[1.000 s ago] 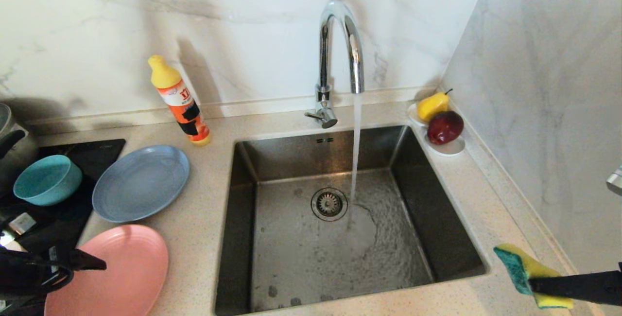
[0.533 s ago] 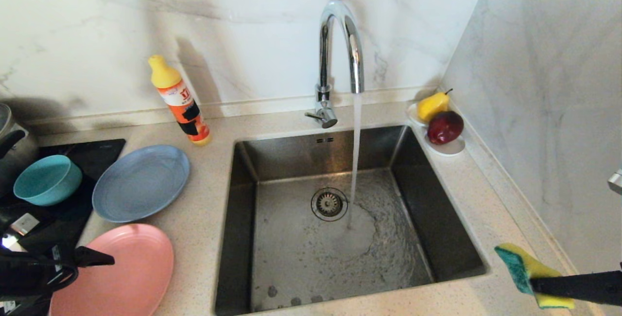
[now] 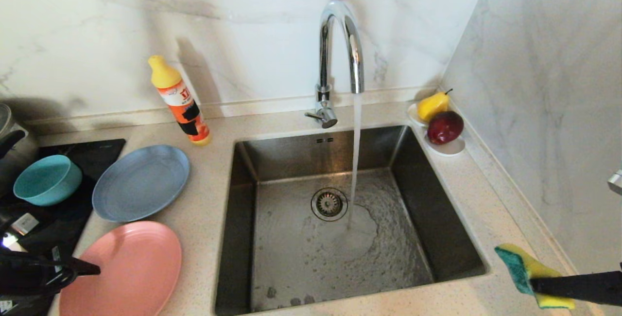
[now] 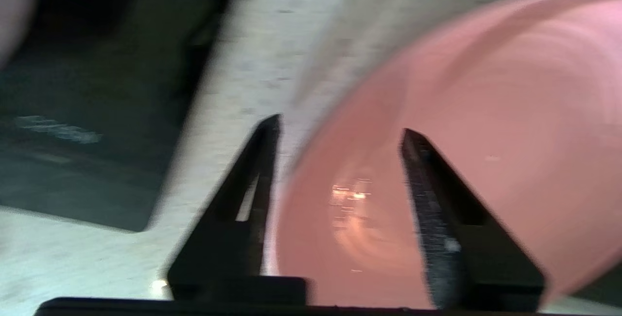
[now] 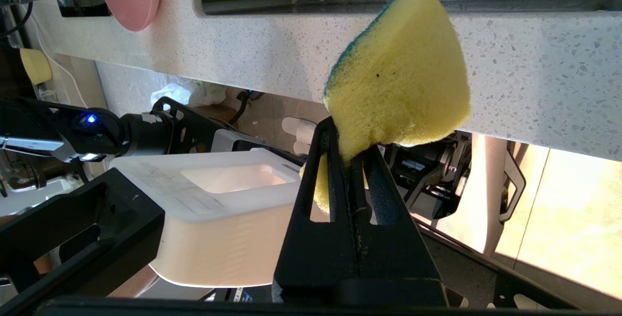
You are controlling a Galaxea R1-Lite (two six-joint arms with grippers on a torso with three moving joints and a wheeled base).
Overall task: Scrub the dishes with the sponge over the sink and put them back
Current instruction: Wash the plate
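The salmon-pink plate (image 3: 131,267) lies on the counter at front left. My left gripper (image 3: 95,271) is at its near-left rim. In the left wrist view the plate (image 4: 486,112) has its rim between the two fingers (image 4: 265,170), which stand half closed with a gap, so the left gripper (image 4: 340,126) is open. The grey-blue plate (image 3: 141,182) and the teal bowl (image 3: 47,179) sit behind it. My right gripper (image 3: 532,284) hovers off the sink's front right corner, shut on the yellow-and-green sponge (image 3: 522,270), also seen as sponge (image 5: 403,73) in gripper (image 5: 347,136). Water runs from the tap (image 3: 340,39) into the sink (image 3: 291,267).
An orange detergent bottle (image 3: 180,102) stands behind the plates. A white saucer (image 3: 452,149) with a pear and an apple sits at the sink's back right corner. A black cooktop (image 3: 82,153) and a pot (image 3: 9,146) are at the left; a marble wall closes the right.
The left jaws have narrowed around the pink plate's rim, and the plate has shifted a little to the right. The right arm with the sponge has not moved.
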